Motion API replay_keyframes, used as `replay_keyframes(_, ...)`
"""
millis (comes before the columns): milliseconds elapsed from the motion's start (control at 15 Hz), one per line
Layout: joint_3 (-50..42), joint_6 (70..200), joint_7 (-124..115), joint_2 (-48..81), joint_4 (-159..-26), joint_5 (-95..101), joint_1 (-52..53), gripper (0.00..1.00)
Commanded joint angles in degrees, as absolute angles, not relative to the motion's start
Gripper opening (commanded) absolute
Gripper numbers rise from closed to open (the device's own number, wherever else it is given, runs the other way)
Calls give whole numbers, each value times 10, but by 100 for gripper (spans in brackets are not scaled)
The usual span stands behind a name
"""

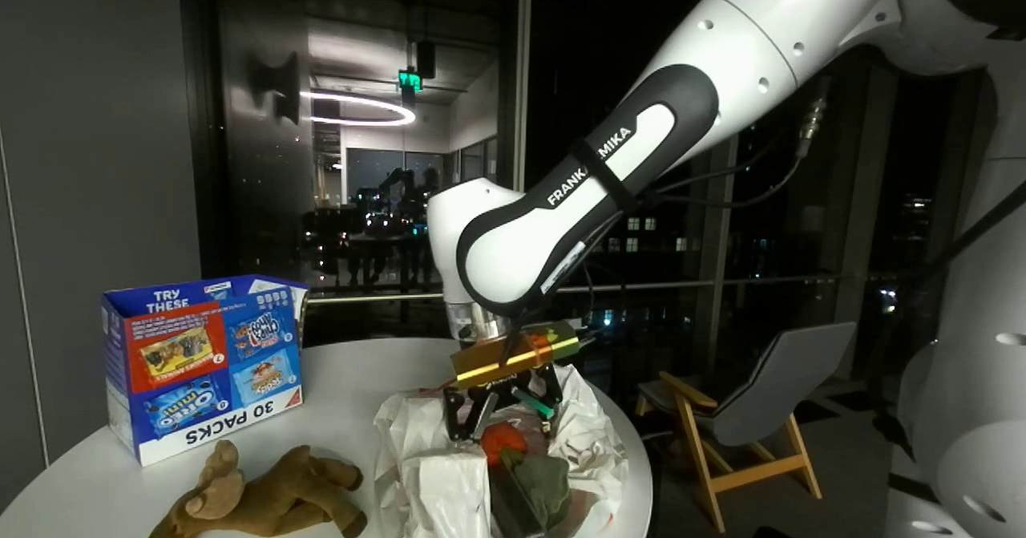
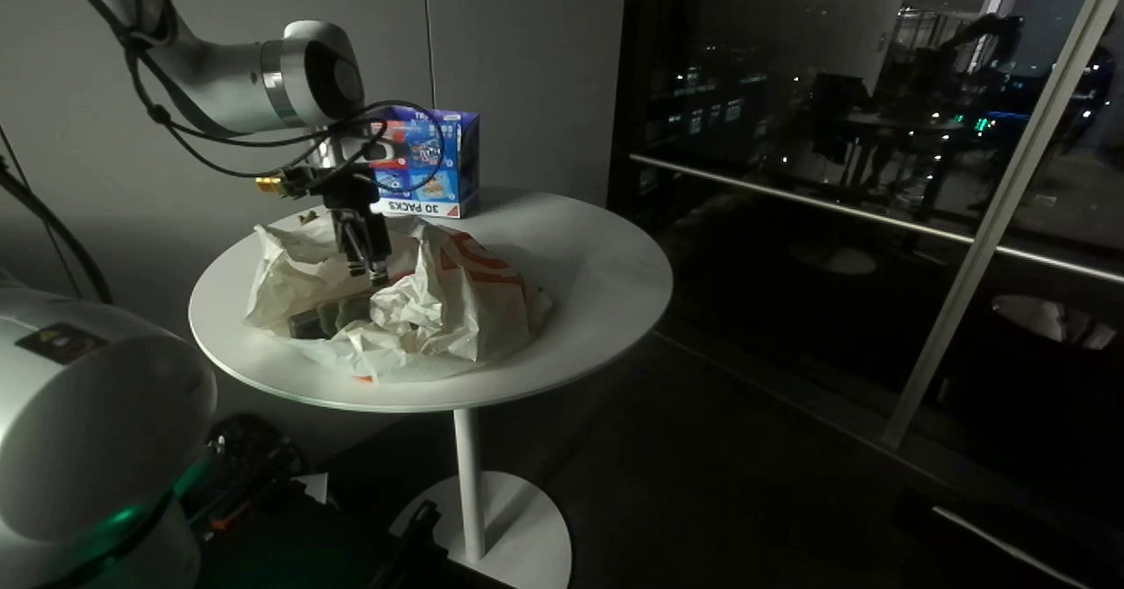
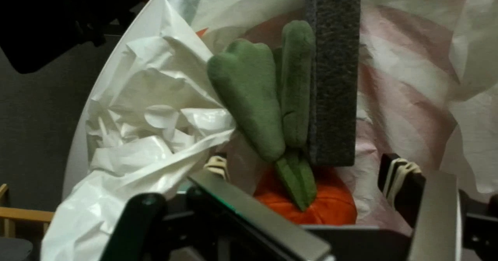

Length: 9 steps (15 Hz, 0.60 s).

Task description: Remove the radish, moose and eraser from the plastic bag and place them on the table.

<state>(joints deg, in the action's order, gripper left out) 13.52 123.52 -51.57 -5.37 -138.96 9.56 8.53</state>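
The radish is a red-orange plush with green leaves (image 3: 249, 93). It lies in the open white plastic bag (image 1: 449, 490), and its red body (image 3: 330, 204) shows in the wrist view. The dark grey block-shaped eraser (image 3: 336, 78) lies against the leaves in the bag; its end also shows in an exterior view (image 2: 306, 324). The brown plush moose (image 1: 288, 486) lies on its side on the table, beside the bag. My gripper (image 3: 309, 173) points down into the bag. Its fingers are wide apart, one on each side of the radish's red body, with nothing clamped between them.
A blue snack box (image 1: 208, 370) stands on the round white table (image 2: 606, 282), behind the moose. Crumpled bag walls (image 2: 474, 299) rise on both sides of the gripper. A grey chair (image 1: 745, 402) stands beyond the table, near the windows.
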Motion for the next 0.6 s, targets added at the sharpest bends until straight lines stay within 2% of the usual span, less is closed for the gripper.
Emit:
replay_keyframes(0, 121, 1262, -467, -17, -1382, 55, 86, 100)
replay_keyframes(400, 95, 1251, -425, 43, -1364, 18, 81, 100)
replay_keyframes(467, 93, 1252, -412, 49, -1361, 7, 82, 75)
replay_keyframes(533, 91, 1251, -398, 52, -1360, -5, 82, 75)
